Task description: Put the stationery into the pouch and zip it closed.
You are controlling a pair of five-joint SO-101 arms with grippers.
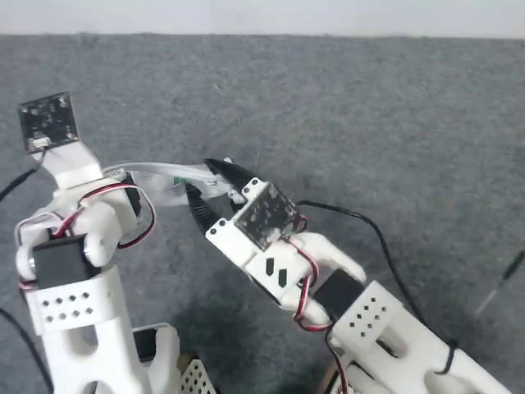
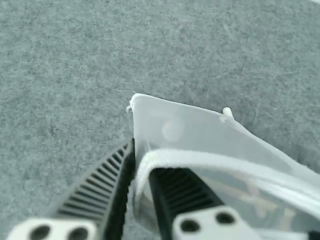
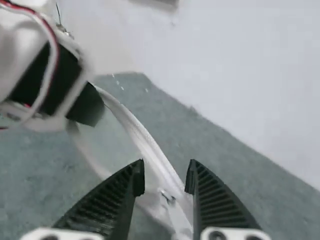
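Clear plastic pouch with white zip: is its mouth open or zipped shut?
Open. The white rim of the clear plastic pouch loops around one left end effector finger; its zip edges stand apart.

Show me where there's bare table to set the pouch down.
Bare grey table runs along the far side beyond the pouch, and to the right past the black cable. Crowded at centre-left, where the left claw grips the pouch and the right claw straddles its zip edge.
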